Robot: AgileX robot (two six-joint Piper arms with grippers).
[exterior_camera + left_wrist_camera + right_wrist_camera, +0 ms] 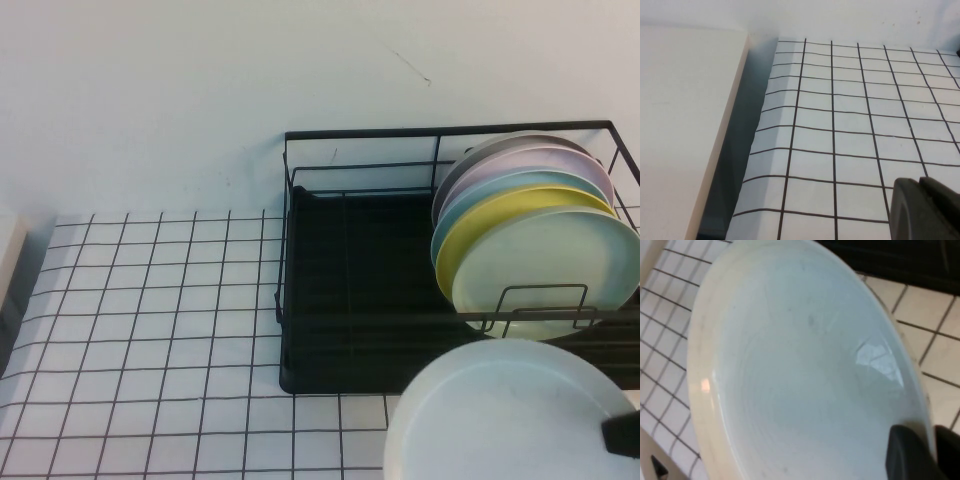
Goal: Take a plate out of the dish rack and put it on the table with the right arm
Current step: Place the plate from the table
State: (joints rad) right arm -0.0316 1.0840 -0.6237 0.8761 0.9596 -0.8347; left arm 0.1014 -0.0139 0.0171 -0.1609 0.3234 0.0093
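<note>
The right gripper [622, 434] is pinching the white plate [505, 415] by its rim at lower right, face-up, in front of the dish rack [340, 300]. The table [150, 330] is lying below. The left gripper [925, 210] is sitting over the grid; it is shut.

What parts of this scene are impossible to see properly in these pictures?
- Right gripper: high view shows only a dark bit at the frame edge, on the white plate's rim.
- Plate: it hangs above the table; the bottom edge cuts it.
- Left gripper: only a dark tip in the left wrist view; absent from the high view.
- Dish rack: right end cut off.
</note>
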